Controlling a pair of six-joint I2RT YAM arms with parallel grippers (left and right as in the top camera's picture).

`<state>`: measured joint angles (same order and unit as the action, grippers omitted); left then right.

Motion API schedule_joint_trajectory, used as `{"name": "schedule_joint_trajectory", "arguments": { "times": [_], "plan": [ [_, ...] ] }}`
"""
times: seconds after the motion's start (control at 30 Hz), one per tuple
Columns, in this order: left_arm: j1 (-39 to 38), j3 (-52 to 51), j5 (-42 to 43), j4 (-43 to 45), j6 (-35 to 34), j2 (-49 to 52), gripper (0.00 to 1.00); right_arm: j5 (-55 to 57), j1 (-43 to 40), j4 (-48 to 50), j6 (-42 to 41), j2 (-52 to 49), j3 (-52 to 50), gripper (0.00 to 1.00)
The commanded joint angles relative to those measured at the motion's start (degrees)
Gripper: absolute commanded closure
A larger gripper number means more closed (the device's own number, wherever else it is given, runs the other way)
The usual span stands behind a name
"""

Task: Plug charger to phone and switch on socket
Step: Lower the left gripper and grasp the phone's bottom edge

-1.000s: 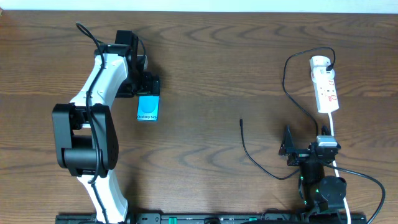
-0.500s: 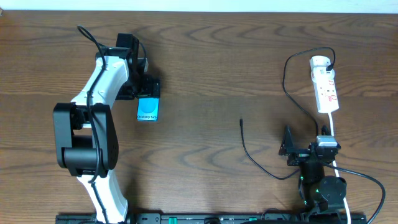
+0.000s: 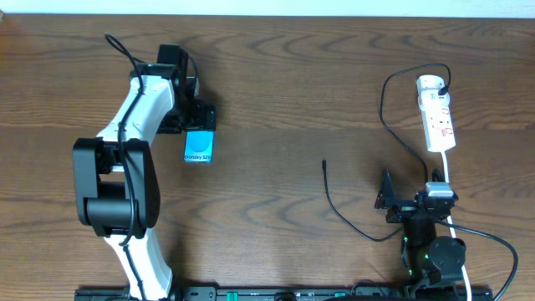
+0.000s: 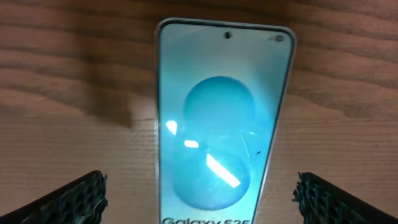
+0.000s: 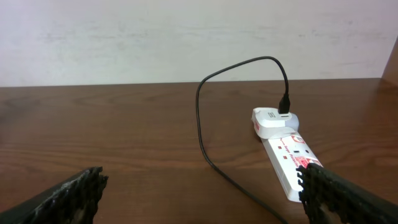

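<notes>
The phone (image 3: 198,146) lies flat on the table at the left, teal screen up with "Galaxy S25" on it; it fills the left wrist view (image 4: 217,124). My left gripper (image 3: 197,119) is open right over the phone's top end, a finger on each side (image 4: 199,198), not touching it. The charger cable (image 3: 386,109) runs from the socket (image 3: 437,114) at the far right down to its black plug tip (image 3: 324,165) lying mid-table. My right gripper (image 3: 386,201) is open and empty, near the table's front right. The socket (image 5: 286,152) and cable (image 5: 202,118) show ahead of it.
The socket's white cord (image 3: 448,180) runs down past my right arm. A white wall (image 5: 186,37) stands behind the table's far edge. The left arm (image 3: 117,167) stretches along the left side.
</notes>
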<state>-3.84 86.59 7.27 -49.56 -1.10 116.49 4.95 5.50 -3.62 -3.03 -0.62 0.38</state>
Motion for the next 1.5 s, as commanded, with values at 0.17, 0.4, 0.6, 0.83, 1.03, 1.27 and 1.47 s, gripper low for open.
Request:
{"name": "schedule_joint_trajectory", "arguments": {
  "times": [0.17, 0.4, 0.6, 0.83, 1.03, 1.27, 1.47],
  "plan": [
    [-1.97, -1.01, -0.98, 0.98, -0.46, 2.84, 0.02, 0.5, 0.35, -0.22, -0.74, 0.33, -0.09, 0.01],
    [-1.99, -1.01, -2.4, 1.53, -0.46, 3.65, 0.02, 0.52, 0.35, -0.22, -0.74, 0.33, -0.09, 0.01],
    [-1.99, -1.79, -2.4, 3.04, -0.46, 3.67, 0.02, 0.52, 0.35, -0.22, -0.74, 0.33, -0.09, 0.01],
    [-1.99, -4.52, -2.4, 5.49, -0.46, 3.69, 0.02, 0.52, 0.35, -0.22, -0.74, 0.33, -0.09, 0.01],
    [-1.99, -5.05, -2.4, 5.86, -0.46, 3.69, 0.02, 0.5, 0.35, -0.22, -0.74, 0.33, -0.09, 0.01],
    [-1.99, -5.16, -2.38, 6.19, -0.46, 3.69, 0.02, 0.52, 0.35, -0.22, -0.74, 0.33, -0.09, 0.01],
    [-1.99, -5.18, -2.38, 6.16, -0.46, 3.69, 0.02, 0.52, 0.35, -0.22, -0.74, 0.33, -0.09, 0.01]
  ]
}}
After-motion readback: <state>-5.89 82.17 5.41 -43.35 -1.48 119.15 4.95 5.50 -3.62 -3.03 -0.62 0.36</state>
